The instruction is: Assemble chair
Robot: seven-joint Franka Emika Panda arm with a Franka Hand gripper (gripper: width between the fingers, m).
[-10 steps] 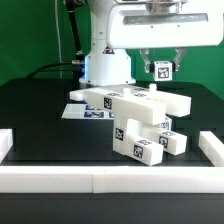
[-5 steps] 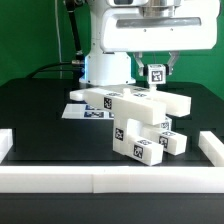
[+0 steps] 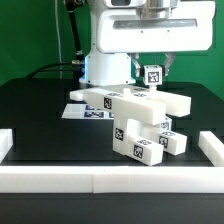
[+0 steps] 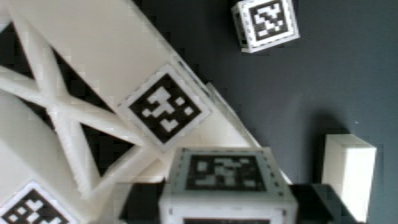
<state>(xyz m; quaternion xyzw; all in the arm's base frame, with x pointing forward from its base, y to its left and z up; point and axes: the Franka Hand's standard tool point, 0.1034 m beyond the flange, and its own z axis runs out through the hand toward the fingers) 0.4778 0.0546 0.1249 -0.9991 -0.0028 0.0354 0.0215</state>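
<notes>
The gripper is up over the work, jaws drawn in narrow and clamped on a small block, a chunky white cube-like piece with a black-and-white tag. In the wrist view the small block sits squarely between the dark fingers, tag face up towards the camera.

That block looks like hard, stiff plastic: light, nothing to crush, but with smooth sides that could slide if the pinch is shallow. By the look of it, the flat opposite sides are the right place to hold it, and that's where the fingers are.

The half-built chair stands directly beneath the gripper on the black table, its bulk slightly towards the exterior view's left of the jaws. The held block hangs just above the topmost part, close; I read a thin gap there rather than contact, though it's tight.

Looking down past the block, a cross-braced panel with its own tag lies under and beside the gripper. The stack looks rigid piece by piece, but I'd judge the joints only pressed together, so a sideways shove on the way down could knock it askew. A straight, gentle descent is what this calls for.
</notes>
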